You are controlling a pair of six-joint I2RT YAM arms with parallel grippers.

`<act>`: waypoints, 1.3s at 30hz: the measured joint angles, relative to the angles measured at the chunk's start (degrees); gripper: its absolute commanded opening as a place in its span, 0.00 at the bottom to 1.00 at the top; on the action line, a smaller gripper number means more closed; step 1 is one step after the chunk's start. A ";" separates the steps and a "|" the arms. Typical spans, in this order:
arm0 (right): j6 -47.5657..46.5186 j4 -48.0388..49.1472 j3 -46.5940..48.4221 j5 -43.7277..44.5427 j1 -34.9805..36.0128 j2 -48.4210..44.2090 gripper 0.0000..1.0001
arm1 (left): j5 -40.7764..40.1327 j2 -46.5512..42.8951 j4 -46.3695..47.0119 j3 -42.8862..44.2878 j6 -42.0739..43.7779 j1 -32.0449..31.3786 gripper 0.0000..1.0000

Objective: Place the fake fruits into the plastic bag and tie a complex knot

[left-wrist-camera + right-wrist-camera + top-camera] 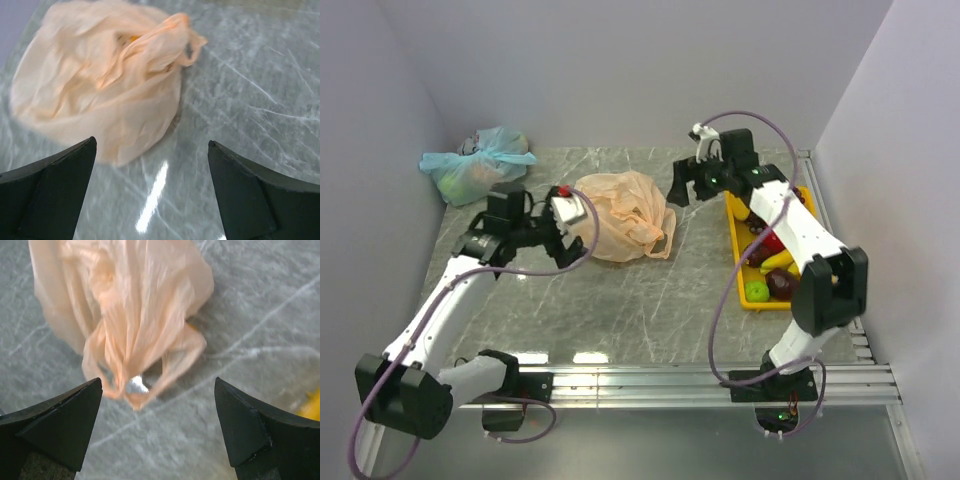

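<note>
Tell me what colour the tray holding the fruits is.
Yellow; the tray shows best in the top external view.

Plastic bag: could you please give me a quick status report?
Left gripper open, empty. Right gripper open, empty, above handles. Plastic bag unknotted; fake fruits in yellow tray. Nothing in the way.

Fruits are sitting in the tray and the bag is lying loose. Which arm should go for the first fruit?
Right. The yellow tray holding the fake fruits lies on the right side, beside that arm's forearm. The right gripper is open. The left gripper sits across the plastic bag, farther away.
</note>
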 measured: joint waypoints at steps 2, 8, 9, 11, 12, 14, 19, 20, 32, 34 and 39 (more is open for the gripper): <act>0.81 0.15 3.52 -0.50 0.50 4.26 1.00 | 0.85 1.66 3.34 -1.81 3.32 -4.04 0.98; 3.65 0.09 12.70 -1.79 1.64 15.19 1.00 | 1.22 11.63 15.43 -2.56 9.77 -12.83 0.98; 4.11 0.00 14.05 -2.08 1.73 16.81 1.00 | 1.20 13.70 17.16 -2.49 10.78 -13.68 0.98; 4.85 -0.02 16.31 -2.80 1.81 19.58 1.00 | 1.01 18.69 20.63 -1.73 12.39 -15.06 0.97; 5.33 -0.09 17.44 -3.34 1.84 21.00 1.00 | 0.81 21.31 22.05 -0.94 13.05 -15.52 0.96; 6.21 -0.24 19.06 -4.39 1.92 23.52 1.00 | 0.57 26.49 23.85 1.31 14.29 -16.11 0.94; 7.78 -0.90 20.39 -6.82 2.10 27.17 0.87 | -0.61 35.71 27.32 6.95 16.65 -16.52 0.64; 8.00 -1.11 20.72 -7.39 2.10 27.89 0.79 | -0.76 36.89 27.43 8.00 17.29 -16.57 0.54; 9.70 -2.97 21.31 -9.77 -1.64 29.59 0.00 | 1.68 31.61 -8.55 15.58 36.70 -12.48 0.00; 9.84 -2.89 20.13 -10.21 -4.22 28.63 0.00 | 1.49 25.90 -16.33 12.00 41.99 -7.98 0.00; 7.17 -4.46 13.00 -11.98 -9.66 23.63 0.00 | -2.05 17.51 -29.24 3.15 53.42 -0.17 0.00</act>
